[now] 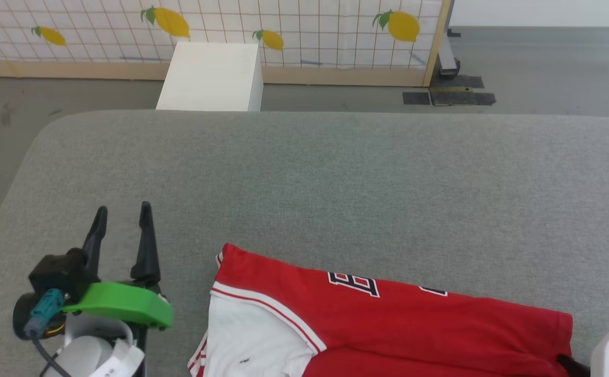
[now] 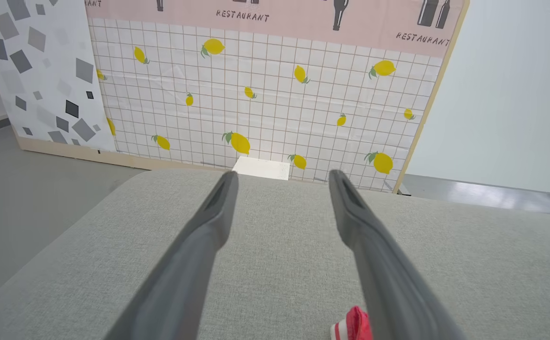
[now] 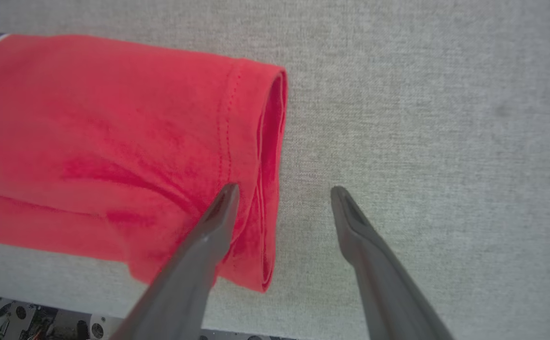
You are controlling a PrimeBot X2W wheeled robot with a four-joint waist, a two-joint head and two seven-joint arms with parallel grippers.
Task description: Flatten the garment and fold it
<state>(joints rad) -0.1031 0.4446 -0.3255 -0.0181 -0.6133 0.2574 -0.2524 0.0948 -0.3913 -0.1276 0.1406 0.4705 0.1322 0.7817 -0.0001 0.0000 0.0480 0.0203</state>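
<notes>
The red T-shirt [image 1: 414,324] lies folded lengthwise on the grey cushioned surface [image 1: 336,178], running across the near edge, its white sleeve [image 1: 252,335] with red stripes at the left end. My left gripper [image 1: 123,214] stands open to the left of the sleeve, apart from the cloth; in the left wrist view its fingers [image 2: 282,177] spread wide over bare cushion, with a striped sleeve tip [image 2: 353,326] at the bottom. My right gripper [image 3: 282,191] is open above the shirt's hem end [image 3: 261,156], one finger over the red cloth, the other over the cushion.
A white box [image 1: 213,76] stands on the floor behind the cushion, in front of a lemon-patterned panel [image 1: 304,26]. The cushion's rounded left corner [image 1: 37,152] drops to grey floor. Bare cushion stretches beyond the shirt.
</notes>
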